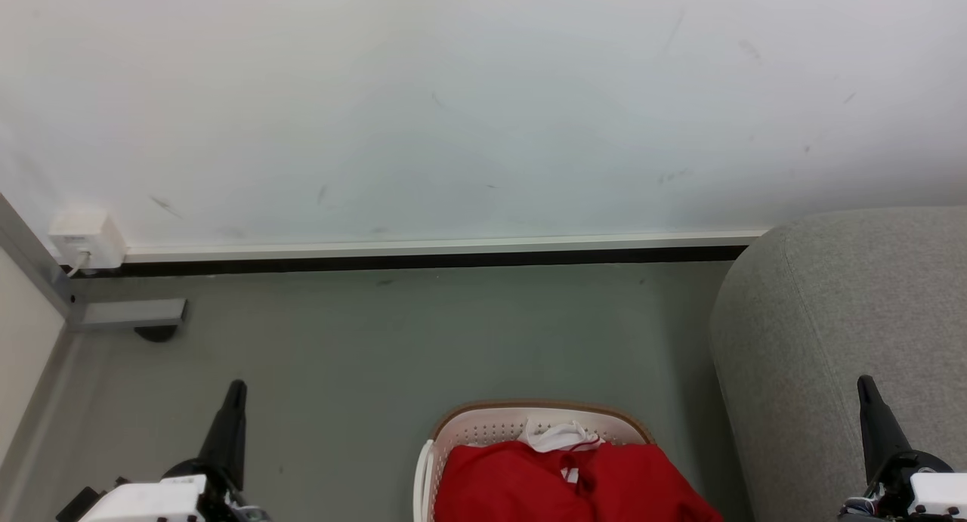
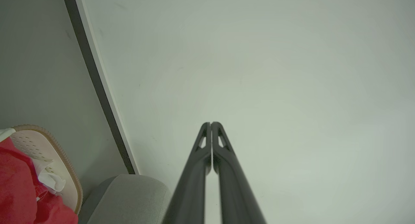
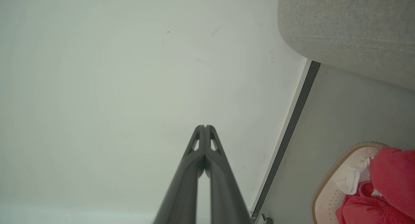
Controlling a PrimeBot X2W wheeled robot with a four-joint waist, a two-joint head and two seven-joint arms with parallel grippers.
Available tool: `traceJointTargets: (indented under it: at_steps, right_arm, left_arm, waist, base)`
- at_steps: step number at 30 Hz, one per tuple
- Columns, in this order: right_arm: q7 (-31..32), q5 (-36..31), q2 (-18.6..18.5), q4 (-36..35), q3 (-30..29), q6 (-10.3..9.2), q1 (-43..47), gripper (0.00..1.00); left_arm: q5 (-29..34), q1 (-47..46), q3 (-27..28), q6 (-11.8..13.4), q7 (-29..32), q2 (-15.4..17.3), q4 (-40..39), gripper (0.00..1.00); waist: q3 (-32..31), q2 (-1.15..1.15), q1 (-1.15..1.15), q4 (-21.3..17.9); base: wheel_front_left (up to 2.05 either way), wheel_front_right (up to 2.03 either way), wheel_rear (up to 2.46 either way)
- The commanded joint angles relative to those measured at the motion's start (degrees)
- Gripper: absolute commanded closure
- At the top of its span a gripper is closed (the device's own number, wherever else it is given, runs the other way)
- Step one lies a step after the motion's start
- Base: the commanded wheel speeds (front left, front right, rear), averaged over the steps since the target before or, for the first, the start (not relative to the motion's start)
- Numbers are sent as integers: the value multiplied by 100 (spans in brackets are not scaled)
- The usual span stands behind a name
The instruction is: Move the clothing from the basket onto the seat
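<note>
Red garment [image 1: 559, 484] lay heaped inside the white laundry basket [image 1: 483, 425], which was brown-rimmed and set on the grey floor [image 1: 378, 341] near the rounded arm of the grey sofa [image 1: 831, 333]. White trim [image 1: 559, 435] showed at the garment's far edge. Left gripper [image 2: 210, 124] was empty, fingers pressed together, pointing at the pale wall [image 1: 453, 106]; right gripper [image 3: 205, 126] likewise — jaws closed on nothing. Both stood apart from the basket, one to each side.

The clothing [image 1: 559, 484] is being contained by the basket [image 1: 483, 425] on the floor [image 1: 378, 341] beside the seat [image 1: 816, 341]; the left hand [image 1: 234, 401] and right hand [image 1: 867, 397] are being shown flanking it.
</note>
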Motion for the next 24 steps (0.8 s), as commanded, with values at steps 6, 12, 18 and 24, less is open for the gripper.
traceJointTargets:
  at_steps: [6, 12, 18, 24]
  right_arm:
    - [20, 2, -34, -29, -18, -13, -23, 100]
    - [20, 2, -34, -29, -18, -13, -23, 100]
    - [20, 2, -33, -29, -17, -13, -23, 100]
    - [20, 2, -34, -29, -17, -13, -23, 100]
  left_arm:
    - [-71, -34, 8, -26, 23, 40, -8, 100]
    - [-71, -34, 8, -26, 23, 40, -9, 100]
    - [-71, -34, 8, -26, 23, 40, -11, 100]
    - [-71, -34, 8, -26, 23, 40, -9, 100]
  waist:
    - [0, 0, 0, 0]
    - [0, 0, 0, 0]
    - [0, 0, 0, 0]
    - [0, 0, 0, 0]
  base:
    - [0, 0, 0]
    - [0, 0, 0]
    - [0, 0, 0]
    - [0, 0, 0]
